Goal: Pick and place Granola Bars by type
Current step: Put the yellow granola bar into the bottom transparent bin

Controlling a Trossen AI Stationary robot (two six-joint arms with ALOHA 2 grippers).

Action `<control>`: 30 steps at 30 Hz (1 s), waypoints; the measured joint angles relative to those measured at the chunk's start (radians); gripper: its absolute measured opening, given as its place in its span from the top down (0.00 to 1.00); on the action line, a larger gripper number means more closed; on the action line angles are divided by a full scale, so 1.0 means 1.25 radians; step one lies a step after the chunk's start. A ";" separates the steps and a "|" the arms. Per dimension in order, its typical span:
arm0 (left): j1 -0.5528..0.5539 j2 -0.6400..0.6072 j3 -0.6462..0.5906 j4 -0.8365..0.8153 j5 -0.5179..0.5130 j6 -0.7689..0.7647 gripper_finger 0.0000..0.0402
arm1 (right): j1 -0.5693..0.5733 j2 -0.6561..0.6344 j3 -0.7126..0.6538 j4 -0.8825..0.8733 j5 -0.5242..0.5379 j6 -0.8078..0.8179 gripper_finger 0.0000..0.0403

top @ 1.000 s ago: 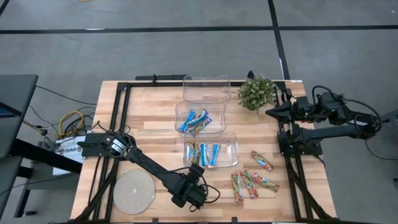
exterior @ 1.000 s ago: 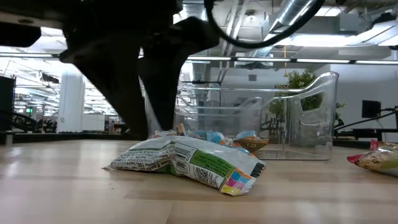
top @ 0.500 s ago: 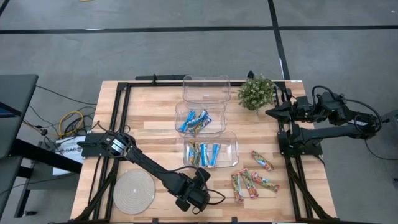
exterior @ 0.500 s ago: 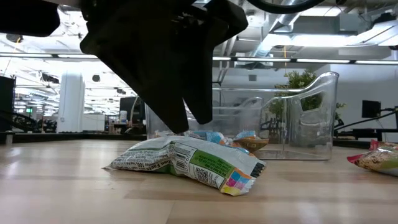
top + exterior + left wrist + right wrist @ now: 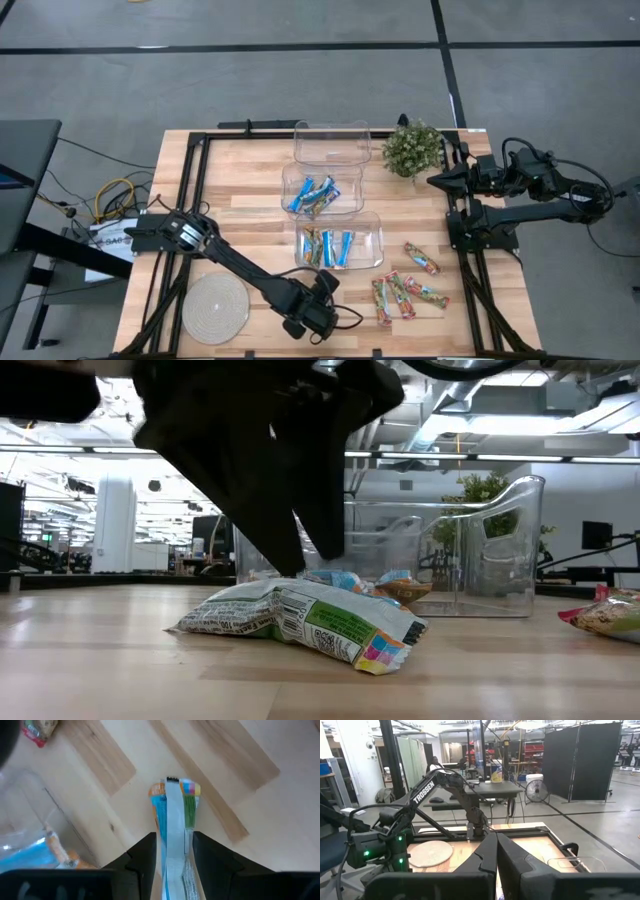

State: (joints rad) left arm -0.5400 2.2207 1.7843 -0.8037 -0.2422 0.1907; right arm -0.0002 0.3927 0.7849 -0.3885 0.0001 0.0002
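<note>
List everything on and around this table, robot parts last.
clear bins: three, in a column mid-table; the farthest empty.
blue bars: several, in the middle bin.
tan-brown bars: several, in the nearest bin.
red-green-orange bars: about four, loose at near right.
single bar: multicoloured, flat on the table.
plant: one, green, far right.
round mat: one, pale, near left.
left gripper: jaws open, straddling the single bar.
right gripper: shut, parked at right.
</note>
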 joint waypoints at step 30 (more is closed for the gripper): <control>-0.009 0.046 0.003 -0.039 -0.009 -0.162 0.88 | 0.000 0.000 0.000 0.000 0.000 0.000 1.00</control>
State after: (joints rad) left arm -0.5507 2.2784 1.7882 -0.8524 -0.2538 -0.0122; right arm -0.0004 0.3923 0.7853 -0.3885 -0.0002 0.0006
